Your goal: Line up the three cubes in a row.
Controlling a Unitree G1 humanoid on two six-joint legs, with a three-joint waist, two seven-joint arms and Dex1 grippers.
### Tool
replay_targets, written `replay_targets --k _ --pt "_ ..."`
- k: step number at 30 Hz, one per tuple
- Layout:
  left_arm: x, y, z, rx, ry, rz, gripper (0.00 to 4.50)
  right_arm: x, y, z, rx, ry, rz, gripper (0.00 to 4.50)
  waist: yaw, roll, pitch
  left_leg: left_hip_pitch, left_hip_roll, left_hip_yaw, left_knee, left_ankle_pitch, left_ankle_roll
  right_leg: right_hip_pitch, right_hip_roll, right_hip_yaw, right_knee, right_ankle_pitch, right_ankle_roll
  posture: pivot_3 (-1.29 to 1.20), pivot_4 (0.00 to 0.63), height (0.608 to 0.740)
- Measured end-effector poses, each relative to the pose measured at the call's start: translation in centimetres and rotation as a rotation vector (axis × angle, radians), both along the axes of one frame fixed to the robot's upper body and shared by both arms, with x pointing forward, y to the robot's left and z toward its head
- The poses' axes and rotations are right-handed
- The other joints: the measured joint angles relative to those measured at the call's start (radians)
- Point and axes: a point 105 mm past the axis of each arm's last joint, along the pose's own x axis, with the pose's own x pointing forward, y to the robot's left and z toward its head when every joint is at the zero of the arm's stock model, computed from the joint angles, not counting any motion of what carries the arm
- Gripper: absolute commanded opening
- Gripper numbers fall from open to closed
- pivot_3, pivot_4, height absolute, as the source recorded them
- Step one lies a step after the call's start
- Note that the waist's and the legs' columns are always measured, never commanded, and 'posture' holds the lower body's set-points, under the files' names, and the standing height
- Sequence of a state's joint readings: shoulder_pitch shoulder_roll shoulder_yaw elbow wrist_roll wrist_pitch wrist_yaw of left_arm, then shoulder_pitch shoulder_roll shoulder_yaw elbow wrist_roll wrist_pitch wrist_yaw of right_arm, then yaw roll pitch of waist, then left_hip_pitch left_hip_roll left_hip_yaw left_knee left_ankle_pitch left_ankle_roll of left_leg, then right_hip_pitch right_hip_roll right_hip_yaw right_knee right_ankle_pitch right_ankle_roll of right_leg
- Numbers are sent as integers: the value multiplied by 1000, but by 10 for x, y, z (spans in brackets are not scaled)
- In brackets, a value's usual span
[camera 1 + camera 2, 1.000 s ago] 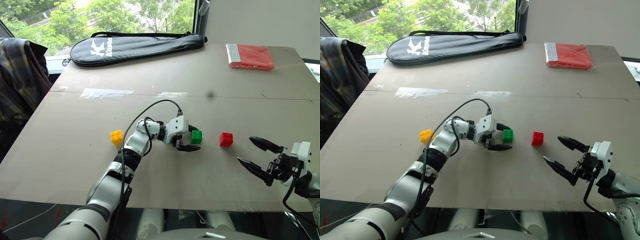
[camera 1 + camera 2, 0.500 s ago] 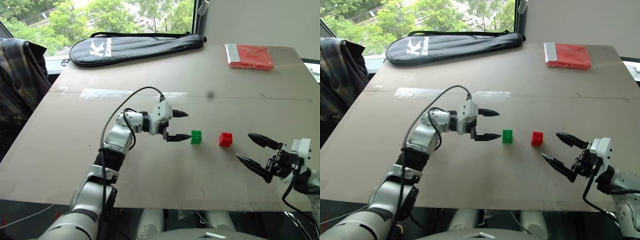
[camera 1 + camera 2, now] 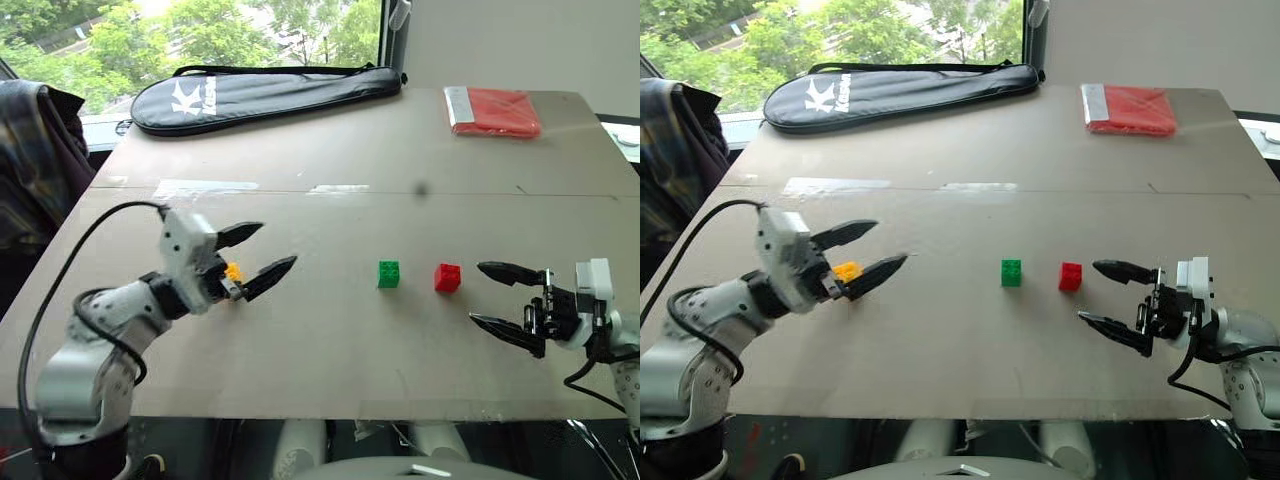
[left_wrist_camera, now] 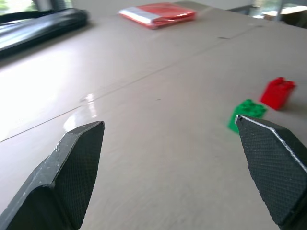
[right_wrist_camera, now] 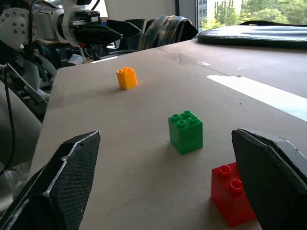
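Observation:
A green cube [image 3: 389,273] and a red cube [image 3: 448,277] stand side by side near the middle of the table, a small gap between them. Farther left sits the yellow cube [image 3: 234,271], partly hidden behind my left gripper [image 3: 266,254], which hangs open above the table with nothing held. My right gripper [image 3: 494,296] is open and empty, just right of the red cube, fingers pointing toward it. In the right wrist view the red cube [image 5: 232,194], green cube [image 5: 185,131] and yellow cube [image 5: 127,77] run in a rough line away from the open fingers.
A black racket bag [image 3: 260,92] lies along the table's far edge. A flat red packet [image 3: 495,110] rests at the far right corner. Strips of clear tape [image 3: 205,187] mark the table's seam. A plaid garment [image 3: 35,160] hangs at the left.
My left gripper has drawn back from the green cube, swinging left and up to hover over the yellow cube. The green cube stays where it was left. The right gripper has turned slightly.

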State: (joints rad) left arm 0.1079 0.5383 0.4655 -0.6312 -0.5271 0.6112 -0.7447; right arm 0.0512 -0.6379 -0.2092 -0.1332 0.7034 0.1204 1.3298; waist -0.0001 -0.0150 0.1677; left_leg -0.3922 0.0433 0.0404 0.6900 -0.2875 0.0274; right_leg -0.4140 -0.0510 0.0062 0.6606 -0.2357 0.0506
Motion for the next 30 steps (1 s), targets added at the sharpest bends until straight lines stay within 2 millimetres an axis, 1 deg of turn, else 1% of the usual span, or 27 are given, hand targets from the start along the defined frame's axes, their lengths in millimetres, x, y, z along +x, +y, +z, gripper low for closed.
replay_targets --k 1,2,4,5,7,9,11,12,16,20,22,26,30 --pt "-6 3 -7 -5 20 44 4481 -1 -1 -1 1 -1 6 4500 1 0 0 2 0 1 0 0 0 1 -1 1 0 0 0 0 150 708" --pt "-15 9 -23 -5 67 114 4481 -1 -2 -2 2 2 10 4500 2 0 0 3 -1 2 0 0 0 3 -1 2 0 -1 -2 0 150 708" --pt "-23 19 -42 -37 97 252 4481 0 -3 -3 6 6 8 4500 7 -1 0 6 -2 6 0 0 0 3 -2 5 0 -2 -3 0 150 708" --pt "-25 23 -47 -41 97 310 4481 0 -3 -3 6 5 10 4500 10 -2 0 6 -2 6 0 0 0 3 -1 6 1 -2 -3 0 150 708" --pt "-28 26 -53 -32 84 385 4481 1 -2 -1 7 -2 14 4500 15 -4 0 7 -2 6 0 0 0 4 -1 6 1 -2 -3 0 150 708" --pt "-28 23 -64 -17 78 451 4481 1 -2 -1 7 -4 19 4500 15 -4 0 9 -2 7 0 0 0 4 -1 7 1 -2 -3 0 150 708" --pt "-24 19 -77 -16 89 496 4481 1 -1 -1 7 -2 21 4500 15 -4 0 8 -2 7 0 0 0 4 0 8 1 -2 -3 0 150 708" --pt "-19 19 -84 -2 92 531 4481 0 0 0 9 0 26 4500 14 -4 0 8 -2 7 0 0 0 4 0 8 1 -2 -3 0 150 708" --pt "-6 23 -90 27 67 594 4481 -2 3 2 9 -12 30 4500 13 -4 0 7 -2 7 -1 0 0 3 1 8 1 -1 -3 0 150 708" --pt "2 23 -99 50 73 616 4481 -3 5 3 16 -21 25 4500 12 -4 0 7 -2 7 -2 0 0 3 1 8 0 -1 -3 0 150 708" --pt "6 22 -100 47 68 615 4481 -4 5 3 16 -24 24 4500 13 -4 0 7 -2 7 -2 0 0 3 0 8 0 -1 -3 0 150 708" --pt "21 15 -98 17 47 622 4481 -5 8 4 26 -36 17 4500 14 -4 0 7 -2 7 -1 0 0 3 0 8 1 -1 -3 0 150 708" --pt "29 11 -97 -9 38 642 4481 -5 8 3 32 -36 11 4500 13 -4 0 7 -2 7 -1 0 0 3 0 8 1 0 -2 0 150 708"
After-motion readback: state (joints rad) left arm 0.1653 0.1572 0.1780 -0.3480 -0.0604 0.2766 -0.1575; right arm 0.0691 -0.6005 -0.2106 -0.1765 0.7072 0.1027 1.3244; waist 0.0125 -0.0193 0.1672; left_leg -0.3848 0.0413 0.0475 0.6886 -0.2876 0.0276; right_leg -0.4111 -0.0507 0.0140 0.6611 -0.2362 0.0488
